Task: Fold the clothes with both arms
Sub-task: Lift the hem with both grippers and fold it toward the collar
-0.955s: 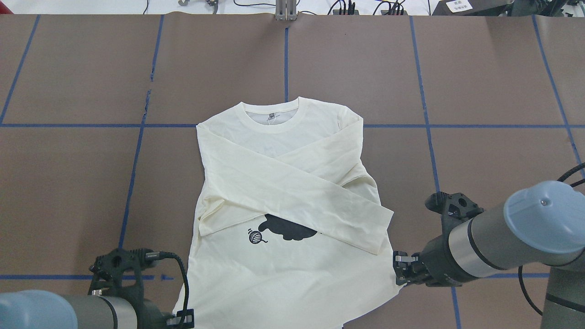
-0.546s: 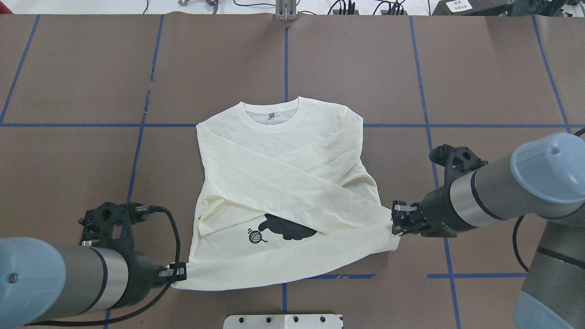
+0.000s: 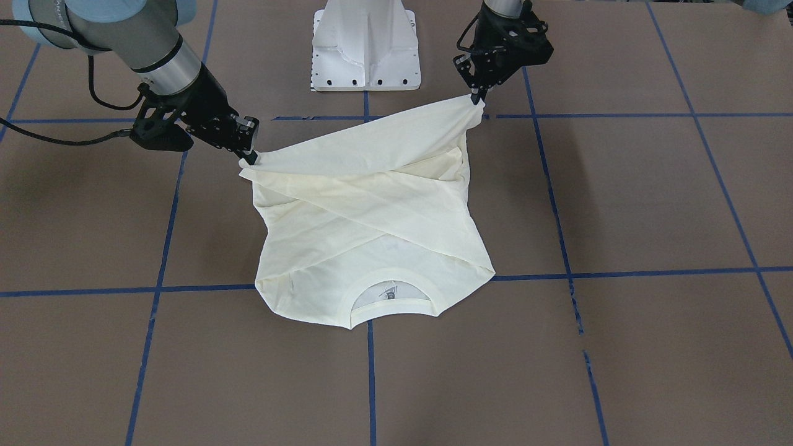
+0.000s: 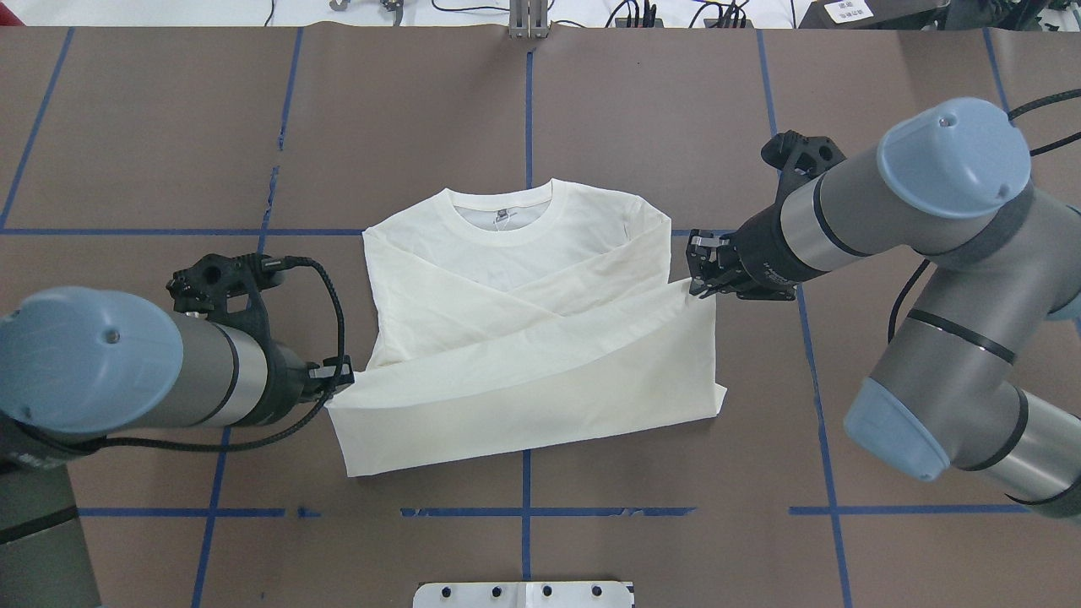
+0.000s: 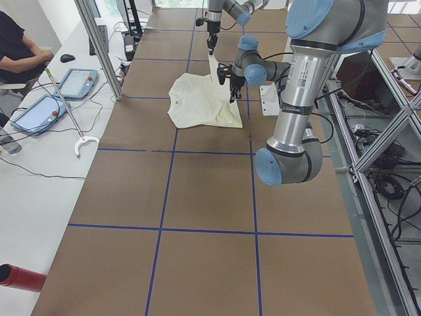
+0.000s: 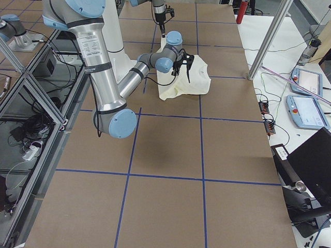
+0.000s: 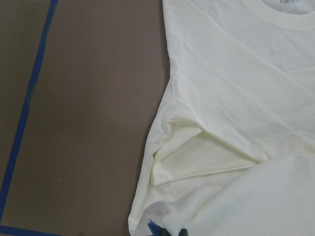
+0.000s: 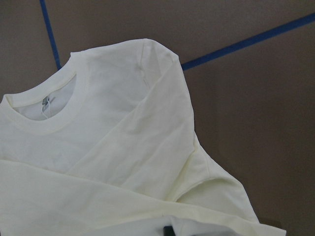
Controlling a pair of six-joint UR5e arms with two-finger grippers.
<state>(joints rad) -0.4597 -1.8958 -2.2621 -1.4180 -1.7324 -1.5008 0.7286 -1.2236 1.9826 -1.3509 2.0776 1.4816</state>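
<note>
The clothes are one cream long-sleeved T-shirt (image 4: 507, 279) (image 3: 372, 217) lying on the brown table, with the ribbed neckline (image 4: 507, 224) on the far side from the robot. Both sleeves are crossed over the chest. The bottom hem is lifted and doubled back over the lower body, so the plain side faces up and the cat print is hidden. My left gripper (image 4: 342, 377) (image 3: 478, 99) is shut on one hem corner. My right gripper (image 4: 694, 274) (image 3: 248, 155) is shut on the other corner, further toward the neckline. In both wrist views the cloth (image 7: 236, 98) (image 8: 123, 147) fills only part of the frame.
The white pedestal base (image 3: 365, 46) (image 4: 524, 594) stands at the robot's edge of the table. Blue tape lines (image 4: 528, 101) grid the brown surface. Cables (image 4: 642, 13) lie along the far edge. A seated person (image 5: 20, 46) and tablets (image 5: 75, 82) are at a side desk.
Both grippers have carried the hem away from the robot toward the neckline. The hem now covers the cat print and the lower sleeve. The right gripper has gone further than the left.
</note>
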